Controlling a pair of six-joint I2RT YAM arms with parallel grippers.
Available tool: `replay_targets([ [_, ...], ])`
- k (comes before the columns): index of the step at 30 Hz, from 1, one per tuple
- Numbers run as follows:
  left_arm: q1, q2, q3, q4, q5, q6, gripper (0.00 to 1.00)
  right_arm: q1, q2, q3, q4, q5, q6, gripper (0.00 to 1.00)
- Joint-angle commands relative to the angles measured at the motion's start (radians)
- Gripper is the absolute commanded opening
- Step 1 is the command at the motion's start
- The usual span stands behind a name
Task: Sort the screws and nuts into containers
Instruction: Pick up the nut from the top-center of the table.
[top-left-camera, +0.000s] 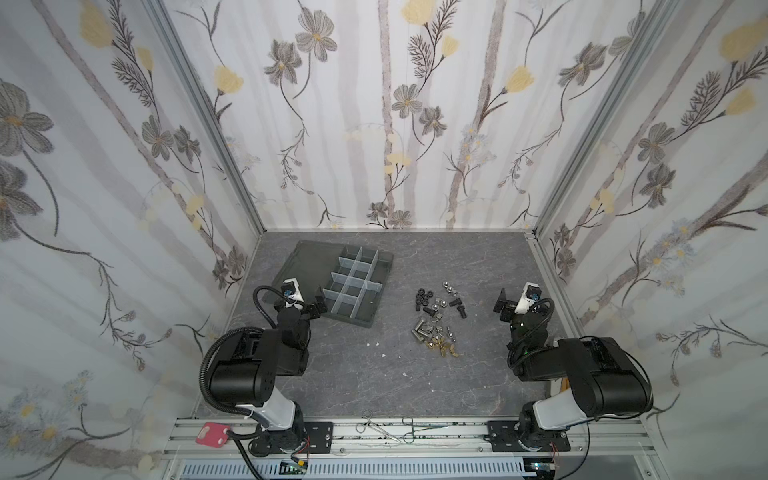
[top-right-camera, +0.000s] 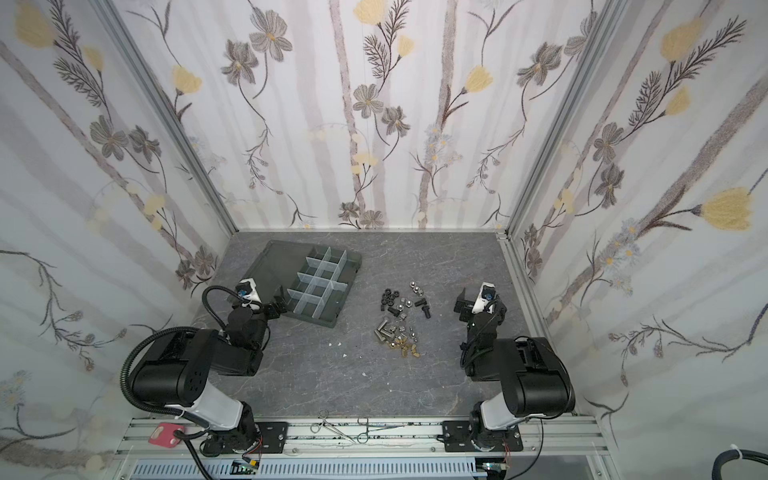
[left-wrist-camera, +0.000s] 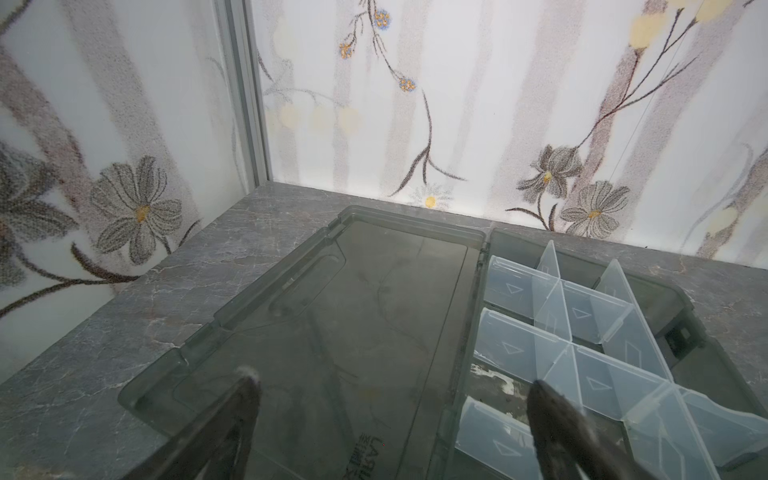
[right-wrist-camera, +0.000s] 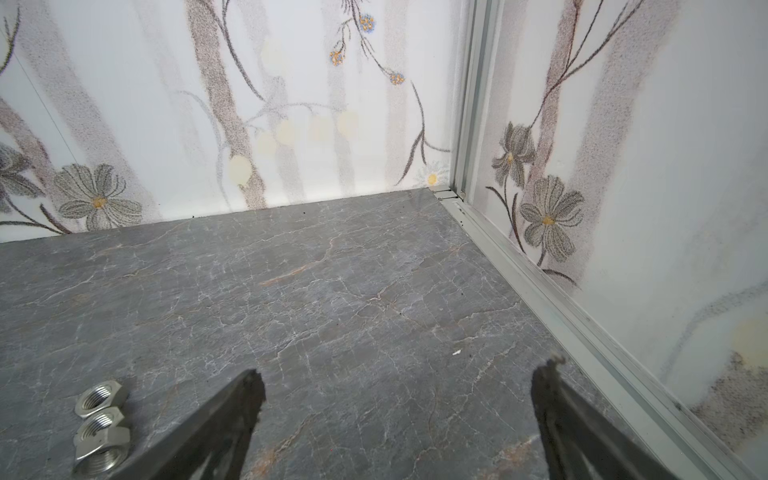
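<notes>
Left gripper: the left gripper (top-left-camera: 318, 305) (top-right-camera: 280, 301) is hanging at the near left corner of the box, with its jaws spread wide and nothing between them. In the left wrist view (left-wrist-camera: 395, 384) one finger is showing over the lid and the other over the cells. Whether it is touching the plastic I cannot tell.

Right gripper: the right gripper (top-left-camera: 503, 303) (top-right-camera: 461, 303) is hovering over bare table on the right side, just beside the pile. Its jaws are standing wide apart (right-wrist-camera: 401, 374) and gripping nothing.

Box: the dark grey box (top-left-camera: 349, 322) (top-right-camera: 316, 323) is lying open on the far left part of the table (top-left-camera: 415, 386), turned at an angle. Its flat lid (top-left-camera: 309, 262) (left-wrist-camera: 353, 311) is lying folded out towards the left wall.

Cells: pale see-through dividers are splitting the box into small cells (top-left-camera: 353, 278) (left-wrist-camera: 552, 291).

Screws and nuts: the screws and nuts (top-left-camera: 436, 320) (top-right-camera: 401, 320) are lying loose on the table, between the box and the right gripper and touching neither.

Pile, far end: the black pieces (top-left-camera: 422, 298) and a few silver nuts (top-left-camera: 446, 286) are sitting here; the right wrist view is showing three of those nuts (right-wrist-camera: 102, 419) touching one another.

Pile, middle: silver cylinders (top-left-camera: 422, 332) are lying here.

Pile, near end: brass pieces (top-left-camera: 444, 351) are lying here.

Other bits: white specks (top-left-camera: 376, 344) are dotting the table near the pile, and two pairs of scissors (top-left-camera: 386, 428) are resting on the front rail.
</notes>
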Motion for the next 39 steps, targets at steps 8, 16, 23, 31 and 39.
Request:
replay_targets([
  [8, -0.002, -0.002, 0.008, 0.005, -0.013, 0.006, 1.00, 0.001, 0.000, 0.007, 0.017, -0.004, -0.001, 1.00],
  [16, -0.002, -0.002, 0.006, 0.006, -0.011, 0.006, 1.00, 0.001, -0.001, 0.005, 0.017, -0.004, -0.001, 1.00],
  [23, 0.003, -0.002, 0.006, 0.008, 0.001, 0.001, 1.00, 0.000, -0.003, 0.001, 0.022, -0.005, -0.001, 0.99],
  [31, 0.018, -0.003, 0.004, 0.012, 0.025, -0.007, 1.00, -0.007, -0.004, 0.001, 0.020, -0.025, 0.002, 0.99],
  [39, -0.024, -0.101, 0.003, -0.061, -0.020, 0.037, 1.00, 0.008, -0.050, 0.008, -0.025, -0.041, -0.023, 1.00],
])
